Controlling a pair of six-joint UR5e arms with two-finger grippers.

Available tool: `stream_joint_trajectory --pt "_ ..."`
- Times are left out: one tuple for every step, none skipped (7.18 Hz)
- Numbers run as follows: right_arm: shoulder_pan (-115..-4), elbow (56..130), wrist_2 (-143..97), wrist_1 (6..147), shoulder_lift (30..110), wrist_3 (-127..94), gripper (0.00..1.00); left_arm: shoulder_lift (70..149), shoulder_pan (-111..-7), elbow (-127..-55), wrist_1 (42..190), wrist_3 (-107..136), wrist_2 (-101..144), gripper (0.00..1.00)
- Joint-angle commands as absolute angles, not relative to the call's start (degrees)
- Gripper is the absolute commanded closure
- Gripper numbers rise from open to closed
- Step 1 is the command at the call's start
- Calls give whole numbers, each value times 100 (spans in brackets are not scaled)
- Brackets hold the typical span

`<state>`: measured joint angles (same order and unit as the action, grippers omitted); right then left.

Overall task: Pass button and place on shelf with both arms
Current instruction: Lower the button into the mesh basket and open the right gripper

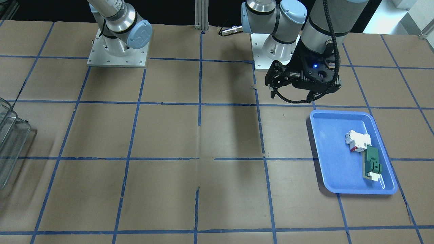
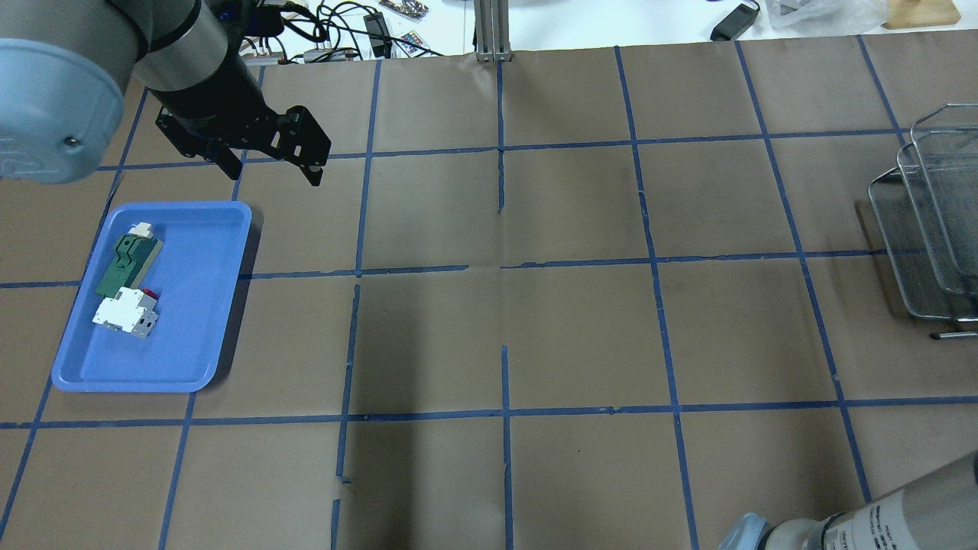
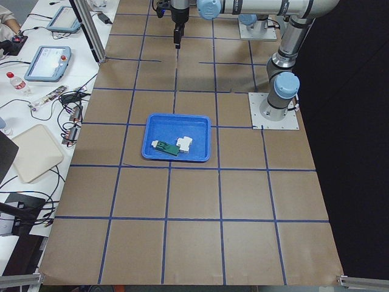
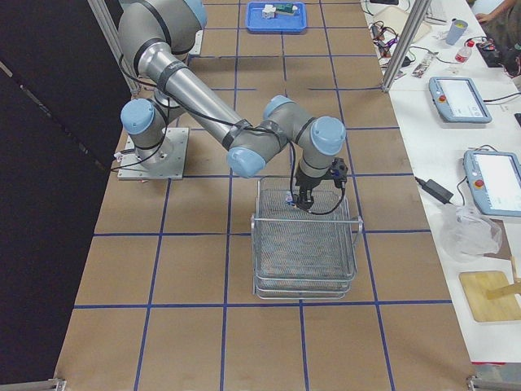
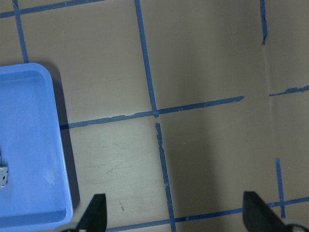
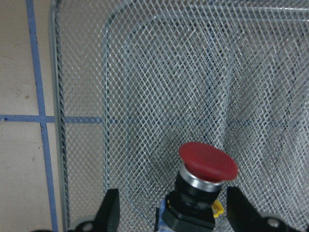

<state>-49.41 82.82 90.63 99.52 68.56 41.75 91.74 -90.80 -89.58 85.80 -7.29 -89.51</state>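
Observation:
The button (image 6: 207, 166), with a red mushroom head and black collar, stands on the mesh of the silver wire shelf (image 6: 145, 72). It is between the fingers of my right gripper (image 6: 174, 215), which are spread wide and apart from it. The right gripper (image 4: 303, 199) hangs over the shelf (image 4: 305, 244) near its end toward the blue tray. The shelf also shows in the overhead view (image 2: 932, 221) at the right edge. My left gripper (image 2: 267, 172) is open and empty, above the table just past the blue tray; its fingertips (image 5: 96, 212) frame bare paper.
A blue tray (image 2: 191, 367) holds a white-and-red boxy part (image 2: 126, 313) and a flat green part (image 2: 126, 263). The table is brown paper with a blue tape grid. Cables and tablets lie along the table's far side.

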Motion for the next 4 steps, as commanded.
stream_joint_trajectory --pt "-4992 8253 9070 9670 7248 4166 0 9176 -9088 -8973 8578 -729 -8930 0" --pt "-5062 8314 9079 9311 7651 3905 0 9158 -9088 -8948 8587 -729 -8904 0" --pt "-5393 8314 9079 8846 7925 3485 0 9106 -9088 -8947 8587 -729 -8921 0" --pt "-5997 8306 9079 8546 8102 3037 0 9045 -9088 -8947 8587 -729 -8921 0"
